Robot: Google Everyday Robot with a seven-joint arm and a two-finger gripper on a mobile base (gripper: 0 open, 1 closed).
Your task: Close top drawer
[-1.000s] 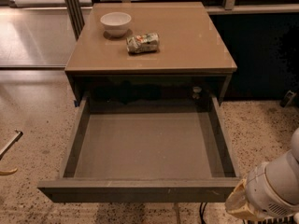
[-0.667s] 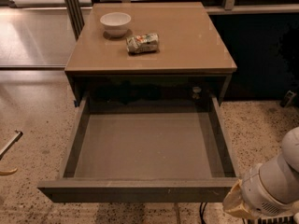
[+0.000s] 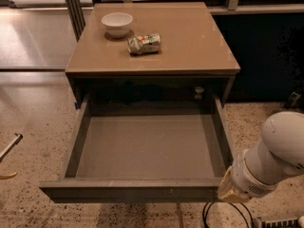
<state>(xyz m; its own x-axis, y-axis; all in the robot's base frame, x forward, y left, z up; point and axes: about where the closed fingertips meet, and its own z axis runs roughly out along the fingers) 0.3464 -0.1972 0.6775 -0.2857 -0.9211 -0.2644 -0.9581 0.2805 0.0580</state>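
Note:
The top drawer (image 3: 142, 190) is pulled far out of the brown cabinet (image 3: 156, 56). Its dark grey inside is empty and its front panel lies near the bottom of the camera view. My white arm (image 3: 278, 151) comes in from the lower right. My gripper (image 3: 231, 190) is at the arm's yellowish end, right at the drawer's front right corner. I cannot tell whether it touches the front panel. The drawers below are hidden under the open one.
A white bowl (image 3: 117, 23) and a crumpled can (image 3: 144, 43) sit on the cabinet top. Black cables (image 3: 223, 215) lie on the speckled floor at the lower right. A thin metal object (image 3: 9, 148) pokes in at the left edge.
My arm and gripper have moved left and a little up, closer to the drawer's front right corner. The drawer has moved slightly inward.

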